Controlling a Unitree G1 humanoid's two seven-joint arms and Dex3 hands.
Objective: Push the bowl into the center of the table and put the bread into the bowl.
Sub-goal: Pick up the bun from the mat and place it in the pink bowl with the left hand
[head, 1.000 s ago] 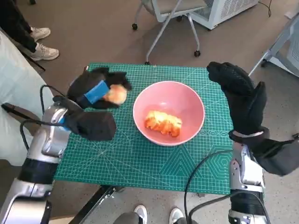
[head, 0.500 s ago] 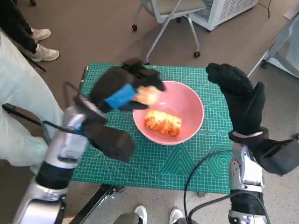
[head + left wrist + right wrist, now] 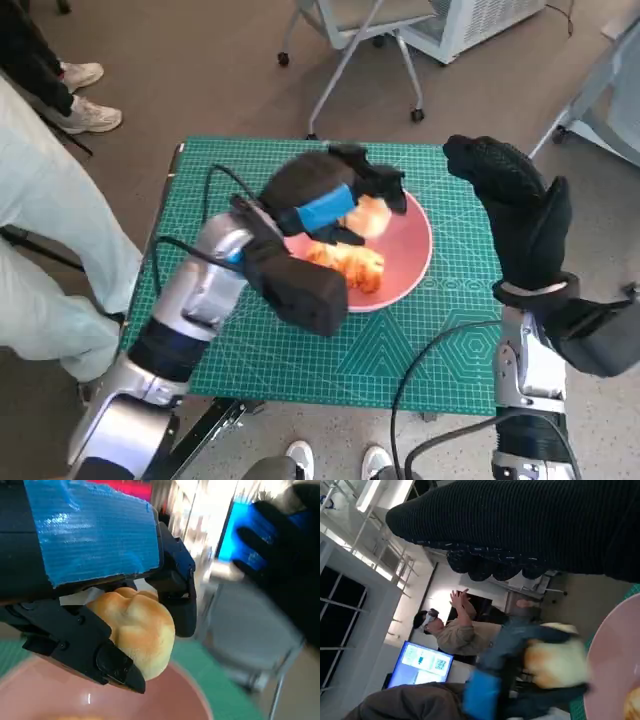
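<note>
Holding a round bread roll [image 3: 368, 214] in its fingers, our left hand [image 3: 325, 205] sits at the centre of the head view, over the pink bowl [image 3: 412, 255]. Nearest us, at the bottom edge of that view, our two forearms rise from below, the left one crossing the green cutting mat [image 3: 420, 350] diagonally toward the upper right. Our right hand [image 3: 515, 205], in its black knitted glove, stands at the right edge of the mat beside the bowl, holding nothing; we cannot tell how its fingers lie.

The roll hangs directly above the bowl's upper middle, so we judge the coming move is simply a drop straight down. In the left wrist view the roll [image 3: 134, 630] fills the centre, clamped between black fingers [image 3: 176, 587], with the pink rim below it.

The bowl sits near the middle of the mat and already holds one long pastry [image 3: 348, 264], lying left to right. Farther off, at the top of the head view, stands a wheeled chair [image 3: 355, 40].
</note>
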